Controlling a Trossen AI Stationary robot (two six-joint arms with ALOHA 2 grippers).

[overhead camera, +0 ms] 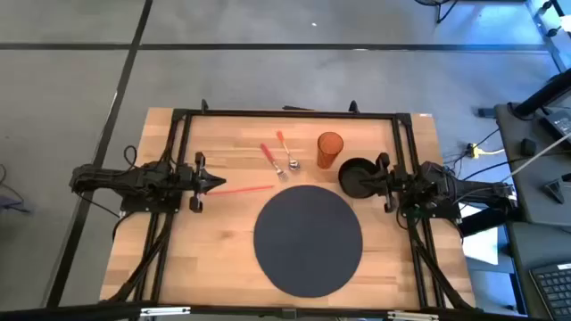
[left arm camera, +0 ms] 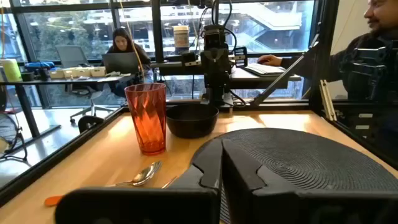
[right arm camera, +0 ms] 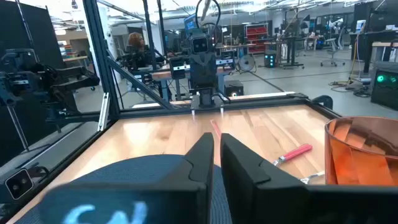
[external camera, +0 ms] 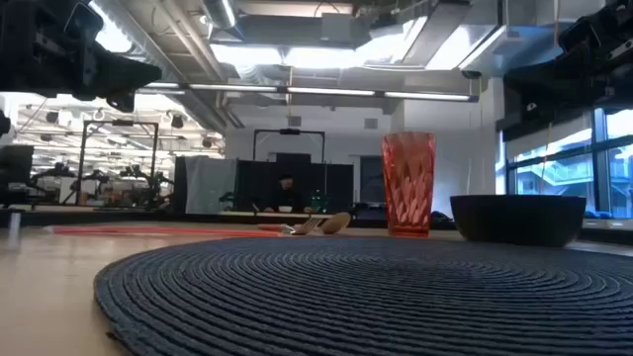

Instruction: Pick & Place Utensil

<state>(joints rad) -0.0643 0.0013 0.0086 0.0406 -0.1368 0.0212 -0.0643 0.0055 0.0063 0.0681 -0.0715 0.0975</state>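
- Two utensils are seen on the wooden table [overhead camera: 223,259] behind the round dark placemat [overhead camera: 308,239]: a spoon [overhead camera: 287,153] and a second utensil [overhead camera: 271,160], both with orange-red handles and metal heads, lying side by side and close together, heads toward the placemat.
- A thin red stick [overhead camera: 243,188] is seen flat on the table, just in front of the left gripper [overhead camera: 211,183].
- An orange tumbler [overhead camera: 329,150] stands just beside the utensils; a black bowl [overhead camera: 356,176] sits next to it, close to the right gripper [overhead camera: 382,184].
- The left gripper is held at the table's left edge with fingers brought nearly together and nothing between them.
- The right gripper is parked at the right edge, fingers likewise nearly closed and empty.
- The utensils are judged light, rigid and thin; the metal heads are likely slippery, and the low profile leaves little height to pinch.
- A hold across the plastic handle, near mid-length, is judged best, with the fingers opened first and the neighbouring utensil avoided.
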